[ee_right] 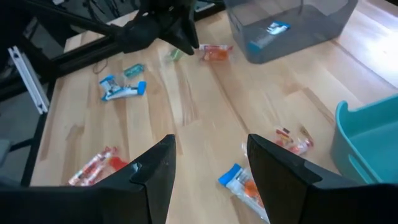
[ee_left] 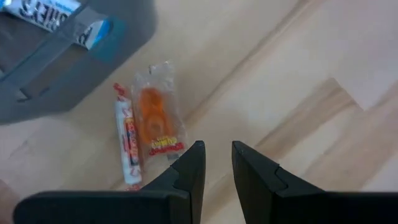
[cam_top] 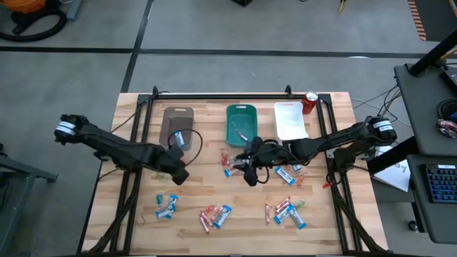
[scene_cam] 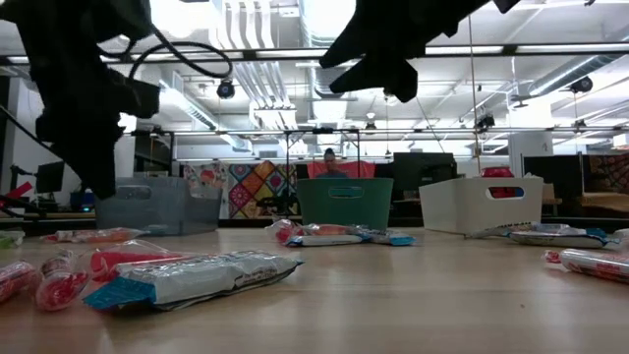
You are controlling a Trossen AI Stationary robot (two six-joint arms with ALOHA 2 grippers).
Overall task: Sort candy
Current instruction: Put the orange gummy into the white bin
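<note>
Wrapped candy lies scattered over the wooden table [cam_top: 143, 221]: blue-and-white bars [cam_top: 166, 207], red sticks [cam_top: 211, 215], and more pieces [cam_top: 287, 211]. My left gripper [cam_top: 178, 173] hovers near the grey tray [cam_top: 177, 128], fingers a narrow gap apart [ee_left: 217, 165] and holding nothing. Just beside it lie an orange sweet in clear wrap [ee_left: 155, 118] and a red-and-white stick [ee_left: 126, 143]. My right gripper [cam_top: 250, 171] hangs partly open [ee_right: 208, 162] above a blue-and-white bar [ee_right: 239, 180] and red pieces [ee_right: 292, 140]. One blue-and-white bar [ee_left: 56, 15] lies in the grey tray.
A teal tray [cam_top: 241, 123] and a white tray [cam_top: 289, 120] stand beside the grey one along the far side, with a red can [cam_top: 310, 102] at the far right corner. The two grippers are well over a hand's width apart. Candy [scene_cam: 187, 277] lies near the table's near edge.
</note>
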